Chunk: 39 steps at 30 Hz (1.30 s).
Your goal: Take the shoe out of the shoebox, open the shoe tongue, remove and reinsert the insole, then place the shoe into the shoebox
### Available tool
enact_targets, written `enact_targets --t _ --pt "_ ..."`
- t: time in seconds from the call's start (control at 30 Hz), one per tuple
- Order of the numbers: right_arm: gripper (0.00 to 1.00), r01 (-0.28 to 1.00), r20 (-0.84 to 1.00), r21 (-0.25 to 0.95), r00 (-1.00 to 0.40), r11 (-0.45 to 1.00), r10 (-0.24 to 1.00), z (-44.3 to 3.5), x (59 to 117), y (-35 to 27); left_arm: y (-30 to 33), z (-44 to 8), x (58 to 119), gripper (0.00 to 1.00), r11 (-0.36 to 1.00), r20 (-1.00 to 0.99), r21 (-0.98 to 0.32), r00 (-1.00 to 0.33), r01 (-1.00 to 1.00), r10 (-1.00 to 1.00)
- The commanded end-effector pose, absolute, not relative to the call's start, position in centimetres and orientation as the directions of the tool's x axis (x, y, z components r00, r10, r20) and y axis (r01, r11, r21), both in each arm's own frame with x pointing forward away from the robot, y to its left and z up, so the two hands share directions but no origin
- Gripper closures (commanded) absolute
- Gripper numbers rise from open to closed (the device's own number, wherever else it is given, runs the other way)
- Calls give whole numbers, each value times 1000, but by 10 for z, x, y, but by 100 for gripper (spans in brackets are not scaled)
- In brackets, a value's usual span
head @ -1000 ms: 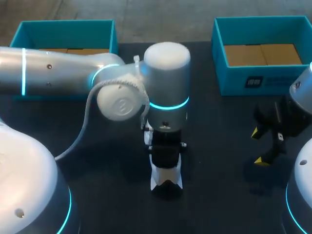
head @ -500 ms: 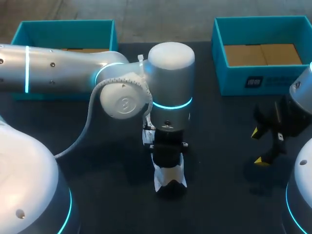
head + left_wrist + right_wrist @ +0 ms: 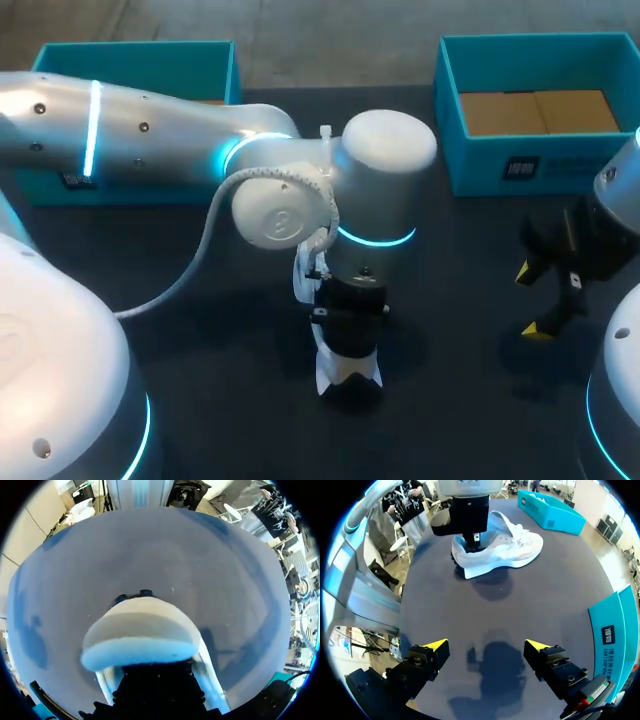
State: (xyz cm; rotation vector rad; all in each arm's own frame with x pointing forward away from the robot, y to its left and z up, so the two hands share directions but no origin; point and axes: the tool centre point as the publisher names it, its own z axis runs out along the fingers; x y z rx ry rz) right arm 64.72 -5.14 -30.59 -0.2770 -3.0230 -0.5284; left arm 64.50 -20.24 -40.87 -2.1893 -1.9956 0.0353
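White shoe (image 3: 506, 549) heel in left tool (image 3: 471, 541)

Non-task, we've got just the table (image 3: 460, 330): dark matte top, near-black from overhead, blue-grey in both wrist views. Soft shadow patch (image 3: 492, 667) lies on it, v. clear in right wrist view.

The left arm (image 3: 150, 130) comes in from the left and reaches past the middle, bent at the last joint. Its wrist (image 3: 385, 190) points straight down, cyan ring lit. The left claw (image 3: 350, 325) is black and hangs vertical under the wrist. The right arm (image 3: 618, 185) sits at the right edge. The right claw (image 3: 534, 299) hangs above the tabletop (image 3: 450, 330), angled inward, yellow fingertips (image 3: 436, 645) spread wide.
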Motion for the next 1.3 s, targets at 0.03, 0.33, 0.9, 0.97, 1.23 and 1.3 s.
enact_targets --t 0.03,0.33,0.9,0.97,1.23,1.3 --pt "0 186 87 331 -982 925 167 -306 645 -52 -202 -425 647 100 -78 60 -135 87 988 994" --pt "0 186 87 331 -982 925 167 -306 645 -52 -195 -378 653 100 -85 -39 -93 81 992 996" --pt "0 186 87 331 -982 925 167 -306 645 -52 -204 -357 664 100 46 -15 8 -46 999 999" --pt "0 186 87 331 -982 925 167 -306 645 -52 -204 -357 666 100 61 -13 -6 -61 998 998" --pt "0 186 87 331 -982 925 167 -306 645 -52 -207 -362 677 80 85 0 -8 -85 996 996" --pt "0 186 87 331 -982 925 167 -306 645 -52 -206 -361 680 79 92 4 -5 -92 996 996"
